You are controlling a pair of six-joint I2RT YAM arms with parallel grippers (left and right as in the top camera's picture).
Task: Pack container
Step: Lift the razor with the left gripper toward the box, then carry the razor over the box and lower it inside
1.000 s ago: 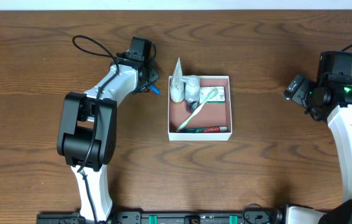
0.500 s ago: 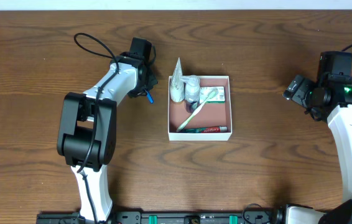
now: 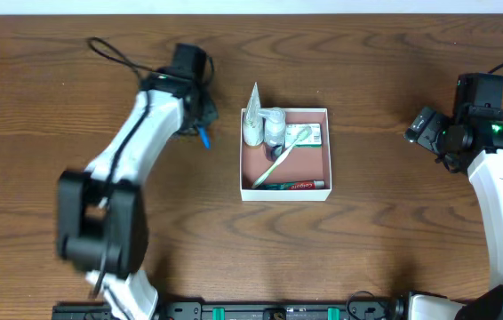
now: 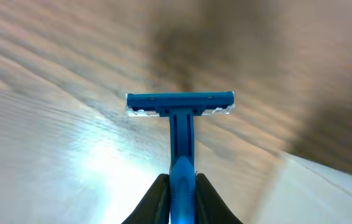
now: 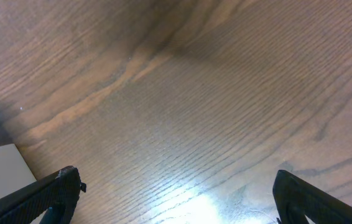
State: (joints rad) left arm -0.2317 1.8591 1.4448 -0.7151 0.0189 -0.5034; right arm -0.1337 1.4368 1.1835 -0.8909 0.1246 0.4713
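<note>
Left jaws gripped a blue razor (image 4: pixel 180 112); right jaws stood wide open, holding nothing.
The razor was pinched by its handle, head forward, probably for carrying to the container (image 3: pixel 312 165), which sat mid-desk (image 3: pixel 394 249) near the left jaws, with a toothbrush (image 3: pixel 285 149), toothpaste (image 3: pixel 296 186) and bottles (image 3: pixel 274 126) inside. The left wrist view showed the grip plainly. Overhead, the razor was a mere blue sliver, but that view placed the container.
</note>
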